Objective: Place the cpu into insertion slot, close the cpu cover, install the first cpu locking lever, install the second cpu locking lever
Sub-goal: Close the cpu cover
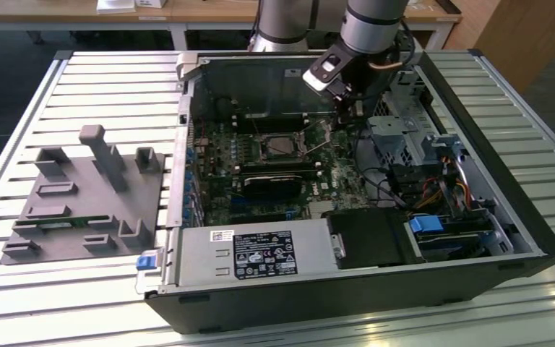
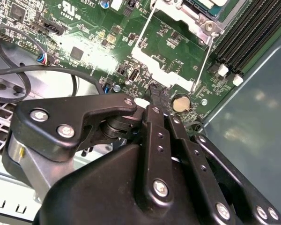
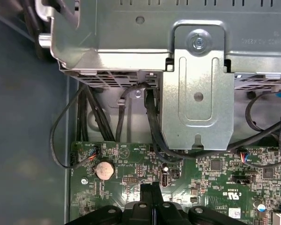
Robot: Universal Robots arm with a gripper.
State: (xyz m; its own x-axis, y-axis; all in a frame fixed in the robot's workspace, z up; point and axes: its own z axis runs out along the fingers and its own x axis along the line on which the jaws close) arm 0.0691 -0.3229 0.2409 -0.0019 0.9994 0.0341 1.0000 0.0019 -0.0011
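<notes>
The open computer case point(image 1: 355, 307) lies on a slatted table, motherboard point(image 2: 84, 28) facing up. The insertion slot point(image 1: 280, 147) sits mid-board; the cpu is seated in it. In the second wrist view the cpu cover point(image 2: 159, 65) is swung open away from the socket. The gripper point(image 2: 158, 96) hovers just beside the cover's free edge, its fingers drawn together with nothing visible between them. The step in hand is judged to be cover closing. It calls for a controlled push on that edge toward the socket.
</notes>
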